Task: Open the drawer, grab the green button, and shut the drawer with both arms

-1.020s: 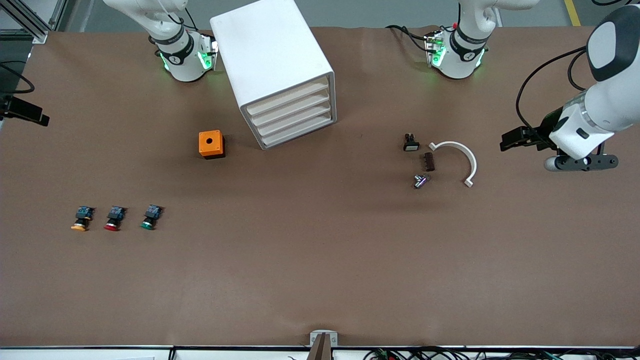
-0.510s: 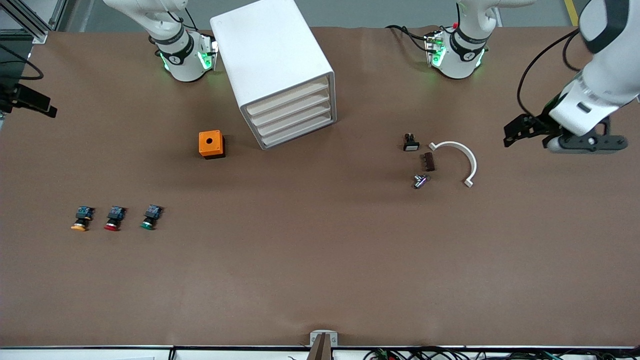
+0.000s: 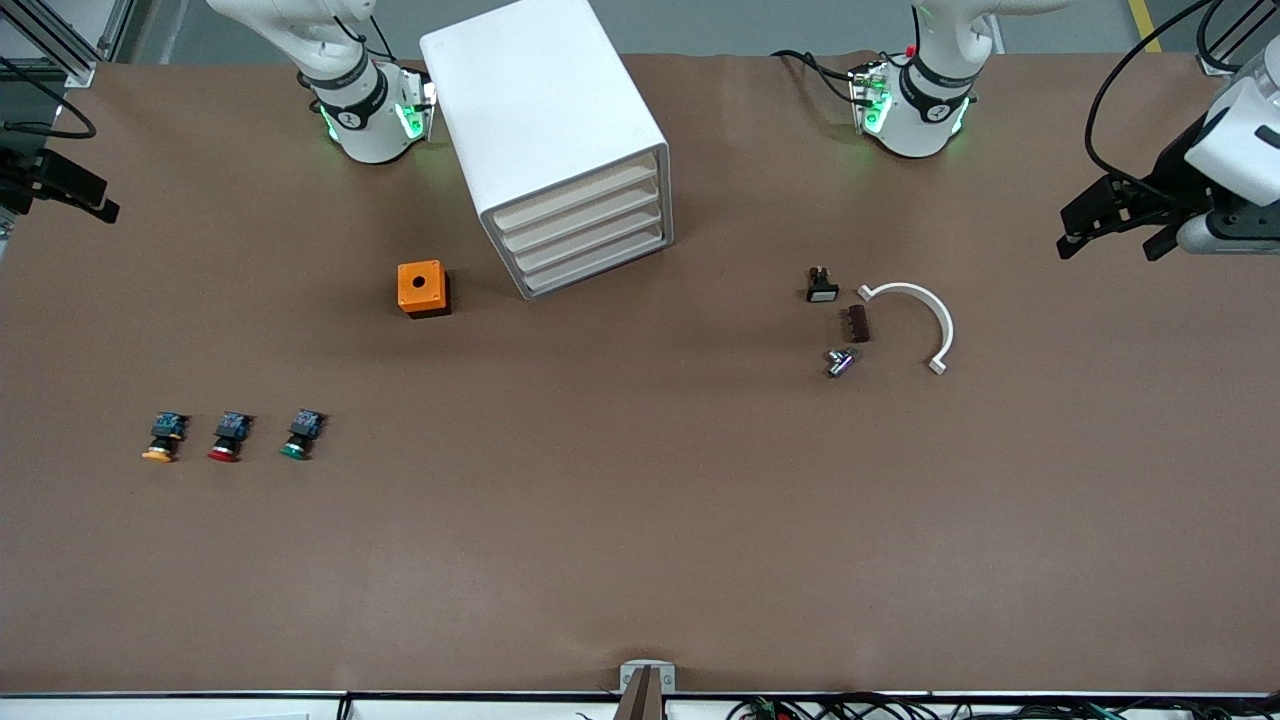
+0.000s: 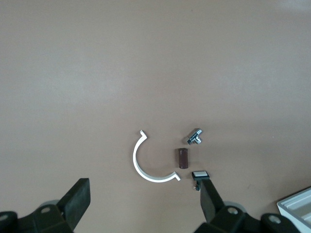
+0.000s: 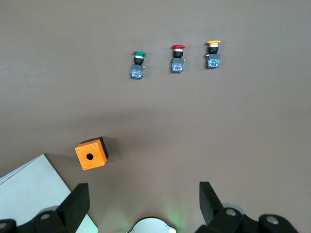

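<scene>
**A:** How did the jaws stand?

**B:** Both pairs were spread wide and held nothing. The left gripper [image 3: 1110, 222] hung over the tabletop [image 3: 640, 560] at the left arm's end. The right gripper [image 3: 70, 195] hung over the edge at the right arm's end.

**A:** What lay around?

**B:** A white cabinet [image 3: 545, 130] stood between the two arm bases, its four drawers all pushed in. The lower drawers [image 3: 592, 255] were flush with the rest. An orange box [image 3: 422, 288] with a round hole on top sat beside the cabinet, toward the right arm's end. Toward the left arm's end lay a white curved clip [image 3: 920, 315], a brown block [image 3: 858, 323], a small black-and-white part [image 3: 822, 286] and a metal piece [image 3: 840, 361].

**A:** And the button?

**B:** The green button [image 3: 298, 436] lay on its side on the bare tabletop, nearer to the front camera than the orange box. It had a round green cap and a dark blue-black body. It was last in a row, beside a red button [image 3: 228, 438] and an orange button [image 3: 162, 438]. Nothing lay over it or against it.
</scene>
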Available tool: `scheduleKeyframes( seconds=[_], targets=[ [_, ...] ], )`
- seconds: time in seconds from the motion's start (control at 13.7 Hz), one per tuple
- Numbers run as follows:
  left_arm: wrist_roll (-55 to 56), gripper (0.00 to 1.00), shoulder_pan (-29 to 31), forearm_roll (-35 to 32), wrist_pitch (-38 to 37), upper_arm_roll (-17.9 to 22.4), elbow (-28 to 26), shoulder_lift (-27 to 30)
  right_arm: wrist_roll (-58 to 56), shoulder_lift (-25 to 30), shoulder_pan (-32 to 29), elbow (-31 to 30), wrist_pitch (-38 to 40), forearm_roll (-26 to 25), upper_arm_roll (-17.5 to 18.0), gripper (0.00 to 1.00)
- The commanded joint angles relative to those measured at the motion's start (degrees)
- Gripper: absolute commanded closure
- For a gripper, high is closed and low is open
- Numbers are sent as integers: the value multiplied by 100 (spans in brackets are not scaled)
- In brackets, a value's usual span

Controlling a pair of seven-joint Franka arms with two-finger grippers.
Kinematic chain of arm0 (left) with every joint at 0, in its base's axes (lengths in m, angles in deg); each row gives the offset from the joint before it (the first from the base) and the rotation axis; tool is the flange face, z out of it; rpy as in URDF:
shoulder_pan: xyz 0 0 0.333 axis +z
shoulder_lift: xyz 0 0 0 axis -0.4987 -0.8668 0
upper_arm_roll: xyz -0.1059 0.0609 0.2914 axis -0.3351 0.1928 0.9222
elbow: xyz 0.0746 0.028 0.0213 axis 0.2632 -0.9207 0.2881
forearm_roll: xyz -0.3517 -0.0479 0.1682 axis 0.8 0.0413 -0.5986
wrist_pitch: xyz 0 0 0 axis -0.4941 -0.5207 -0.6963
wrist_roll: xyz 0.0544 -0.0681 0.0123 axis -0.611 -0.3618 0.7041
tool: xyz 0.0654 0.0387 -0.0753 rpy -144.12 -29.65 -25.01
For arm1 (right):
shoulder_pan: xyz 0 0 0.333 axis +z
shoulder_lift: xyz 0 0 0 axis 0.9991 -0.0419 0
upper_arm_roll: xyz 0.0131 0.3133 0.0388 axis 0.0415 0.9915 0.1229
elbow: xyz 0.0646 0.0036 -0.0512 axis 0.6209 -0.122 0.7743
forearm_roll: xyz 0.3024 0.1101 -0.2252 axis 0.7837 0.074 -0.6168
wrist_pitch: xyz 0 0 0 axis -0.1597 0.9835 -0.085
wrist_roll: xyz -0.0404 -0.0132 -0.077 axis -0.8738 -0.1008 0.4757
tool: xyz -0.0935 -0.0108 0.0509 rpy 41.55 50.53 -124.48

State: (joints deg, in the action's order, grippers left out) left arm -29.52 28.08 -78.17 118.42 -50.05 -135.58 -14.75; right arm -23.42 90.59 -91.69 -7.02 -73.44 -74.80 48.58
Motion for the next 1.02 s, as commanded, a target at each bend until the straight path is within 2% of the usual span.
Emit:
scheduleKeyframes(
  seconds=[0.0, 0.29, 0.95],
  targets=[
    [19, 0, 34, -82, -243, -50, 268, -61, -73, 245, -57, -182, -59, 57, 15, 0],
    [10, 0, -1, -99, -602, -77, 505, -157, -73, 237, -101, -173, -77, 65, 7, 0],
    [-7, 0, -1, -126, -630, -77, 576, -228, -65, 211, -83, -42, -94, 83, 15, 0]
  ],
)
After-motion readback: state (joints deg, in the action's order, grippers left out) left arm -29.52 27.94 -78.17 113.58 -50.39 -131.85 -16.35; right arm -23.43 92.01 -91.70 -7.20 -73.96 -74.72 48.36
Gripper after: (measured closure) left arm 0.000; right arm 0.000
